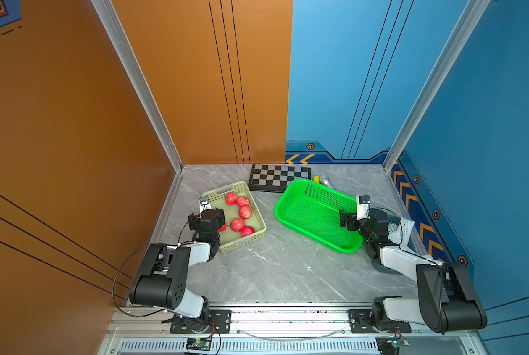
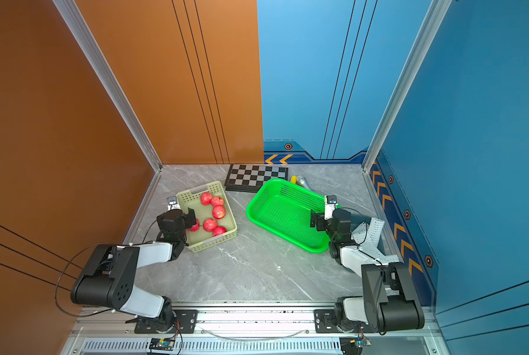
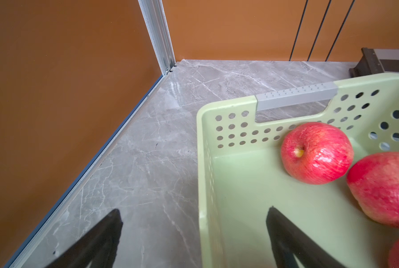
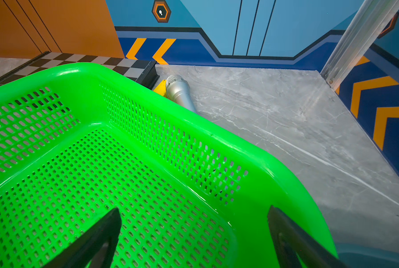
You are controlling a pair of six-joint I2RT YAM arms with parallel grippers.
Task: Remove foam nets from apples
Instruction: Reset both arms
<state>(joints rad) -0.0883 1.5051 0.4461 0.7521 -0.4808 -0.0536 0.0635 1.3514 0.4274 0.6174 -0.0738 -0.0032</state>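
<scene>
A grey marble table [image 1: 288, 270], seen from above. Six bare red apples [image 1: 245, 212] lie in a pale green basket [image 1: 243, 242]; none wears a net. The foam nets [image 2: 375, 229] lie heaped in a blue-grey bin by the right-hand wall, behind the right arm [image 2: 354, 256] and outside the bright green basket [image 4: 217, 141], which is empty (how many nets there are, I cannot count).

The left gripper [image 3: 194, 210] stands wide open and holds nothing; one finger hangs over the table, the other over the pale basket's inside. The right gripper [image 4: 194, 208] is likewise spread wide and empty, straddling a corner of the green basket's rim.

The job looks done; the risks now are knocks. A sideways or downward move by either gripper could catch a basket wall, shoving the basket and rolling the apples; the right arm could snag the soft mesh beside it and drag it along.

A chessboard [image 1: 280, 176] and a silver microphone [image 4: 178, 89] sit at the back. No readable writing anywhere; only orange chevrons [image 4: 162, 50] and a hexagon emblem [image 4: 161, 11] on the blue wall [image 1: 349, 76].
</scene>
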